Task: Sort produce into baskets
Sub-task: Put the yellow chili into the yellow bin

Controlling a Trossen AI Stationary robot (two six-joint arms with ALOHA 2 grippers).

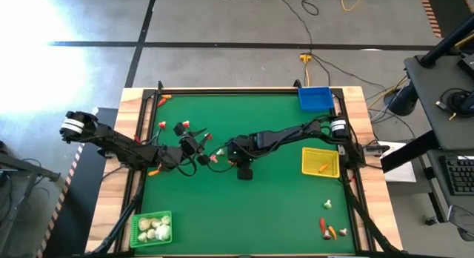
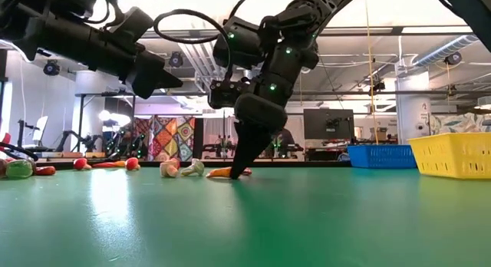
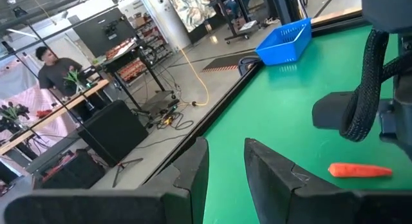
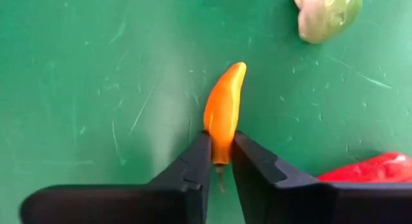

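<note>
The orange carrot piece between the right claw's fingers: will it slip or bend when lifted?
The carrot looks smooth and tapered, and the right claw pinches only its stem end, so it may swivel or slip. It probably stays stiff, since it keeps its shape under the squeeze.

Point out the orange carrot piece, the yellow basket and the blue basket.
carrot [image 4: 223, 118]: right wrist view, its middle, above the right hand's fingers.
yellow basket [image 1: 310, 167]: high view, its bare floor.
blue basket [image 1: 315, 99]: high view, its floor.

Baskets: three, namely blue [image 1: 315, 98], yellow [image 1: 320, 161], green [image 1: 151, 230]. Arms: two. Green basket holds several whitish bulbs [image 1: 152, 228], exact number unclear. Yellow basket holds one orange piece [image 1: 323, 167]. Loose pieces [image 1: 182, 128] on mat: a dozen or so.
</note>
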